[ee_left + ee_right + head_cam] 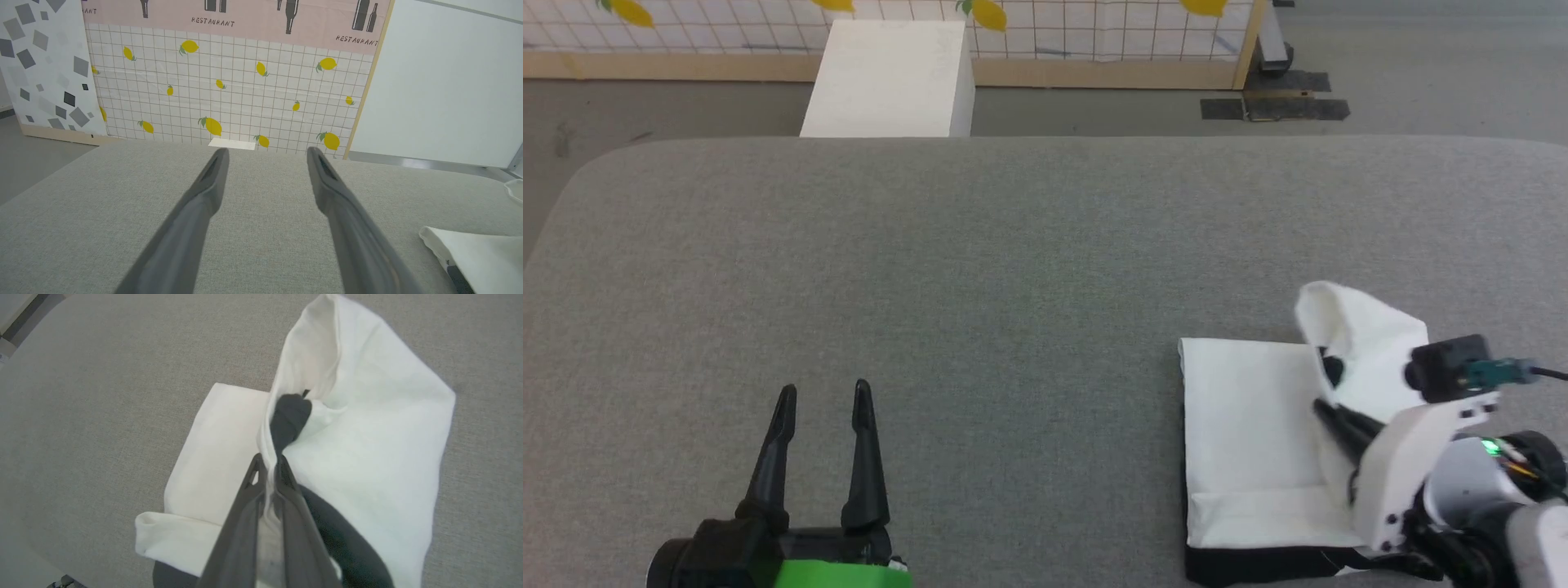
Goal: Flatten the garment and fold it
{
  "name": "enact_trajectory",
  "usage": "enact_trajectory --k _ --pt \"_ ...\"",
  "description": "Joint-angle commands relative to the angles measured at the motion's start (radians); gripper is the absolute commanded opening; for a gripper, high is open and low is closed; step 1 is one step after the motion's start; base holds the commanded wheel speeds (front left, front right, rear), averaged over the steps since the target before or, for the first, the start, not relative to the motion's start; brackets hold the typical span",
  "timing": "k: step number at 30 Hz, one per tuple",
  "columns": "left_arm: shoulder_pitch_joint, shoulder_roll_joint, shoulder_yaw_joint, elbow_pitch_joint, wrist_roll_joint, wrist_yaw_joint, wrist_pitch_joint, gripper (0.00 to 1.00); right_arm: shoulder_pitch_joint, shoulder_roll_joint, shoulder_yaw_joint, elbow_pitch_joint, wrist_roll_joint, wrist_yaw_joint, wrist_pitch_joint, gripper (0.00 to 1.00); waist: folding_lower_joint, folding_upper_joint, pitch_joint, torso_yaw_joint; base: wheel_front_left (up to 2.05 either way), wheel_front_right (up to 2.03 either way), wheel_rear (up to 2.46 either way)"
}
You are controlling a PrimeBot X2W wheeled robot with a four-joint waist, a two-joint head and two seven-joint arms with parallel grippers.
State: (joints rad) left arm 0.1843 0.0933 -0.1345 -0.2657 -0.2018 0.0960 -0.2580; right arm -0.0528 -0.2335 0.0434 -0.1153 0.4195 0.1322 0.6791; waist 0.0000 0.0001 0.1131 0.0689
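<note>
your right end effector [267,462] was clenched on a white fold of the garment [367,449], holding that edge raised, while the rest lay folded flat on the table [1013,269] beneath it and to its left. your left end effector [825,392] was released, jaws spread wide, well apart from the garment.

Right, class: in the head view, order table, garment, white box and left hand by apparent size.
1. table
2. garment
3. white box and left hand: look alike; the hand is nearer the camera, so unranked.
</note>
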Motion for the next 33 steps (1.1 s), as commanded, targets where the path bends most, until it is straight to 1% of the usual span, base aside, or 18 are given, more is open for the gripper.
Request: enact_trajectory --k 1,7,18,19,21,22,25,27,29,33 --pt "-0.014 -0.007 0.003 0.004 0.005 -0.008 -0.004 1.0 -0.029 0.01 0.024 0.011 -0.004 -0.002 0.002 0.0 0.0 -0.0001 0.012 0.015 0.0 0.0 0.0" --pt "-0.027 -0.018 -0.003 0.015 0.007 -0.018 -0.004 1.0 -0.094 0.033 0.13 0.079 -0.016 -0.002 0.002 0.0 0.0 -0.0001 0.027 0.045 0.0 0.0 0.0" --pt "-0.043 -0.033 -0.014 0.04 0.005 -0.029 -0.004 1.0 -0.176 0.092 0.25 0.275 -0.097 -0.002 -0.001 0.0 0.0 -0.0001 0.029 0.076 0.0 0.0 0.0" --pt "-0.045 -0.033 -0.014 0.042 0.004 -0.03 -0.004 1.0 -0.178 0.094 0.26 0.289 -0.104 -0.002 0.003 0.1 0.0 -0.0001 0.027 0.077 0.0 0.0 0.0" --pt "-0.045 -0.035 -0.015 0.049 0.003 -0.033 -0.004 1.0 -0.182 0.099 0.279 0.307 -0.105 -0.002 0.004 0.76 0.0 -0.0001 0.02 0.075 0.0 0.0 0.0" --pt "-0.044 -0.035 -0.014 0.051 0.003 -0.034 -0.004 1.0 -0.186 0.104 0.284 0.307 -0.097 -0.002 -0.002 1.0 0.0 -0.0001 0.016 0.073 0.0 0.0 0.0" --pt "-0.036 -0.036 -0.01 0.056 0.002 -0.039 -0.004 1.0 -0.2 0.111 0.273 0.283 -0.069 -0.002 -0.026 1.0 0.0 -0.0001 0.006 0.056 0.0 0.0 0.0" --pt "-0.03 -0.037 -0.009 0.06 0.002 -0.043 -0.004 1.0 -0.206 0.107 0.246 0.246 -0.049 -0.002 -0.041 1.0 0.0 -0.0001 0.002 0.045 0.0 0.0 0.0" --pt "-0.025 -0.037 -0.008 0.06 0.004 -0.045 -0.004 1.0 -0.208 0.088 0.198 0.196 -0.039 -0.002 -0.057 1.0 0.0 -0.0001 0.001 0.033 0.0 0.0 0.0" --pt "-0.019 -0.038 -0.01 0.058 0.006 -0.05 -0.004 1.0 -0.169 0.024 0.059 0.095 -0.063 -0.002 -0.088 1.0 0.0 -0.0001 0.004 0.016 0.0 0.0 0.0"
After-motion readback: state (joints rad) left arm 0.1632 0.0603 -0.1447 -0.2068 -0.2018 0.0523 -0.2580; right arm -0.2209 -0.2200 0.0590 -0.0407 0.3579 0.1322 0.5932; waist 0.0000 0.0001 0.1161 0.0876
